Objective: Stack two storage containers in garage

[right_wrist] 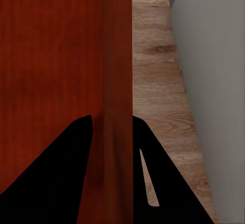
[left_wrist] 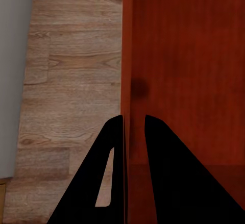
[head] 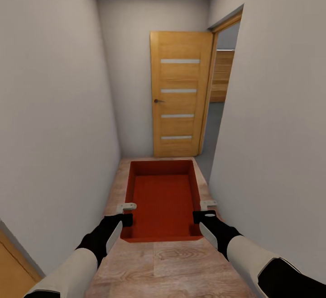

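One orange-red open-top storage container [head: 163, 198] hangs level over the light wood plank floor [head: 172, 262], held between my two arms. My left gripper [head: 127, 214] is shut on its left wall near the rear corner. In the left wrist view that gripper [left_wrist: 133, 119] has a finger on each side of the thin wall [left_wrist: 127, 55]. My right gripper [head: 204, 212] is shut on the right wall. The right wrist view shows the gripper [right_wrist: 112, 118] clamping the rim [right_wrist: 118, 55] the same way.
I stand in a narrow corridor between white walls, one on the left [head: 54, 130] and one on the right [head: 271, 130]. Ahead is an orange-brown door [head: 181, 94] with four frosted strips, swung open. Beside it an opening [head: 222, 85] shows grey floor [head: 207, 151].
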{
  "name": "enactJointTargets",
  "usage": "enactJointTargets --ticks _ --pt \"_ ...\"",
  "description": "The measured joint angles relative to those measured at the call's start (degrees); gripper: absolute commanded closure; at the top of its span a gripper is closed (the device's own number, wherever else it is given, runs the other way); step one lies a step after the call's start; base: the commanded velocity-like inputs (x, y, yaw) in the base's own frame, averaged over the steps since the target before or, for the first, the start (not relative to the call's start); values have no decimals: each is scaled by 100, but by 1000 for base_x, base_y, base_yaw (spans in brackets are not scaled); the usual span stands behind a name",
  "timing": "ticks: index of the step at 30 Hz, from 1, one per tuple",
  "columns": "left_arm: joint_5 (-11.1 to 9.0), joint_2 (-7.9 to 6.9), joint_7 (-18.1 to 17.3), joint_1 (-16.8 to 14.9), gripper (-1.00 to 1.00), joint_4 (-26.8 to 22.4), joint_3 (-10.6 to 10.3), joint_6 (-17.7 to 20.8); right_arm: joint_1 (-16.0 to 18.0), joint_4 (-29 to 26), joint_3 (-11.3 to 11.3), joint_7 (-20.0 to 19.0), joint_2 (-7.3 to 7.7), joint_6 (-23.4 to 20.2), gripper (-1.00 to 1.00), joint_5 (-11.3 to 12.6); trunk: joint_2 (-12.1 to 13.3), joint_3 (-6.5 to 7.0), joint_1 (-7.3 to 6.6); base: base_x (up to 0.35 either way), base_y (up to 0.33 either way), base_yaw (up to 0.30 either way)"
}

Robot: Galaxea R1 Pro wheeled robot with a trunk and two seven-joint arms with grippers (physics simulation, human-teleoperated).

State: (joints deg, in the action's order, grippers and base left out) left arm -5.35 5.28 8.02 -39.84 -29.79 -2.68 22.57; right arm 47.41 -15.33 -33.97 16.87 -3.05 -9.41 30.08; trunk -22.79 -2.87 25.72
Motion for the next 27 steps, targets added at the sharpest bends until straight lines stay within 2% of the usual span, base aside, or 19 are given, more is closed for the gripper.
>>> enactJointTargets --ticks 27 --pt "0 0 0 0 100 0 0 0 0 0 0 0 0 0 100 0 0 0 0 323 0 0"
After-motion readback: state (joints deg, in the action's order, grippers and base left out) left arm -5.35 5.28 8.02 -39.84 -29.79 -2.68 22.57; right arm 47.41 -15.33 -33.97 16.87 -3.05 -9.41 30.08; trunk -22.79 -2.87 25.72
